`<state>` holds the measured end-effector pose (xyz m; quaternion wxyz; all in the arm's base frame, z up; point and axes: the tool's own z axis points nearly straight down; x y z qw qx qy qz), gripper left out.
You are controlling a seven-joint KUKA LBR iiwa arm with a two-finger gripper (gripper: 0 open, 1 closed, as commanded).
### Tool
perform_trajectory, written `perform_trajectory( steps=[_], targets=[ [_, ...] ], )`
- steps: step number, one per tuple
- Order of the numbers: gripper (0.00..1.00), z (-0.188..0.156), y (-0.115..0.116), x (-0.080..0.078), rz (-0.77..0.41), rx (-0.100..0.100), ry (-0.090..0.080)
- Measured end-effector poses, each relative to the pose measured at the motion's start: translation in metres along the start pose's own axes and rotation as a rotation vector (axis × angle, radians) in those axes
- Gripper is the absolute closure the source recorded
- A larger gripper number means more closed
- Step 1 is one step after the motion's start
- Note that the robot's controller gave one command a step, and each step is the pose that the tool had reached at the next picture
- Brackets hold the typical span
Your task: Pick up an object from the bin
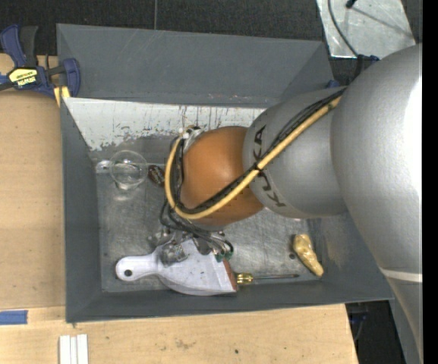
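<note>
Claw (189, 249) position: lower centre of the frame, low in the bin (82, 241), directly over the upper edge of a white paddle-shaped board (192, 279). Contact with the board appears likely but cannot be confirmed. Whether the claw is open or closed cannot be told, as the orange cover (211, 174) and dark cabling above hide most of it.

The board lies flat against the bin's lower wall, with its rounded handle pointing left. A thin tool (268, 277) with a gold collar lies just right of the board. A yellow-gold lump (307, 253) rests further right, apart from both. A clear glass cup (127, 170) stands in the upper left of the bin floor. The arm (370, 165) enters from the right.
</note>
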<state>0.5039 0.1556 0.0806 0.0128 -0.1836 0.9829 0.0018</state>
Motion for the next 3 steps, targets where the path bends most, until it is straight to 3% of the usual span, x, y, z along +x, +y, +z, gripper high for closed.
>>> perform_trajectory(
  steps=[3],
  targets=[
    [1.00, -0.014, 0.001, 0.000, -0.005, 0.000, 0.007]
  ],
)
